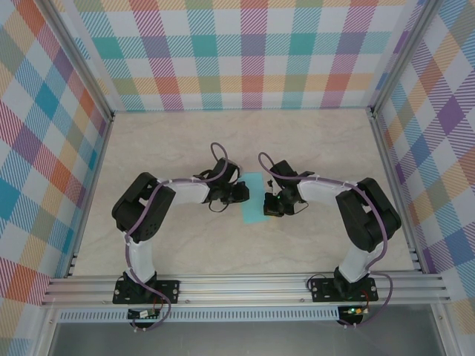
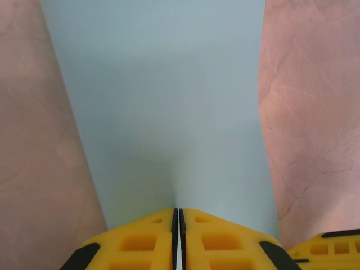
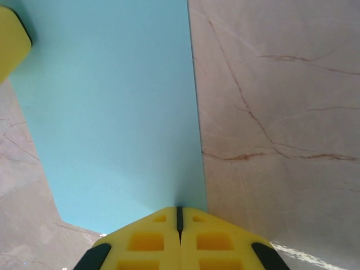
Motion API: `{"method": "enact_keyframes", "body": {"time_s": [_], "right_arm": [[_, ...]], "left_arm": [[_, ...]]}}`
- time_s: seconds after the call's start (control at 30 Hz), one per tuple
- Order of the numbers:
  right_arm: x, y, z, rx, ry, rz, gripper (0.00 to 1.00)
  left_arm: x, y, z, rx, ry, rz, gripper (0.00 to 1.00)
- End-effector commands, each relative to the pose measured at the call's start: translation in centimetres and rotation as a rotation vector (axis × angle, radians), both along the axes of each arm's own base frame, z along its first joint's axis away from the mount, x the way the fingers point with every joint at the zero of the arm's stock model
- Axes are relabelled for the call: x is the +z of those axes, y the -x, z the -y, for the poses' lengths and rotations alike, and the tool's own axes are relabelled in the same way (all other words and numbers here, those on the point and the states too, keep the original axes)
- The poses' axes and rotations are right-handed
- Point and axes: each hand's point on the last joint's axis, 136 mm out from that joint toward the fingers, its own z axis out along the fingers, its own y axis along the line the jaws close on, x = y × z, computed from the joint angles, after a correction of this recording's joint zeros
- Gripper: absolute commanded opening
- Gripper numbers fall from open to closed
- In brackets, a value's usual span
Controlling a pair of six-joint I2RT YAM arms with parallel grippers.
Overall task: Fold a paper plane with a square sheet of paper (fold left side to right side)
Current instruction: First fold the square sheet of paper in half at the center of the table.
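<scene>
Even, diffuse overhead light filled the top view, bright and sharp, with only faint, soft shadows under the arms beside the square sheet of paper (image 1: 254, 200) on the counter (image 1: 185, 141). From the left wrist the sheet looked washed-out and soft. The counter on either side of it was tinted pink, and a grey shadow lay on it just ahead of the left tool (image 2: 178, 212). From the right wrist the sheet was saturated and crisp-edged. A pale strip of glare crossed the counter right of it, beside the right tool (image 3: 180, 209).
</scene>
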Motion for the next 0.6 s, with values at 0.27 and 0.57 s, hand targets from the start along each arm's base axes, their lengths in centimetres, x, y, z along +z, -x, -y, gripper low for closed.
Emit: {"method": "enact_keyframes", "body": {"time_s": [0.27, 0.57], "right_arm": [[-3.9, 2.8, 4.0, 0.003, 0.204, -0.097, 0.05], [-3.8, 2.8, 4.0, 0.006, 0.202, -0.094, 0.05]], "left_arm": [[0.0, -5.2, -2.3, 0.108, -0.024, 0.032, 0.12], [-1.1, -7.5, -3.4, 0.146, -0.053, 0.027, 0.12]]}}
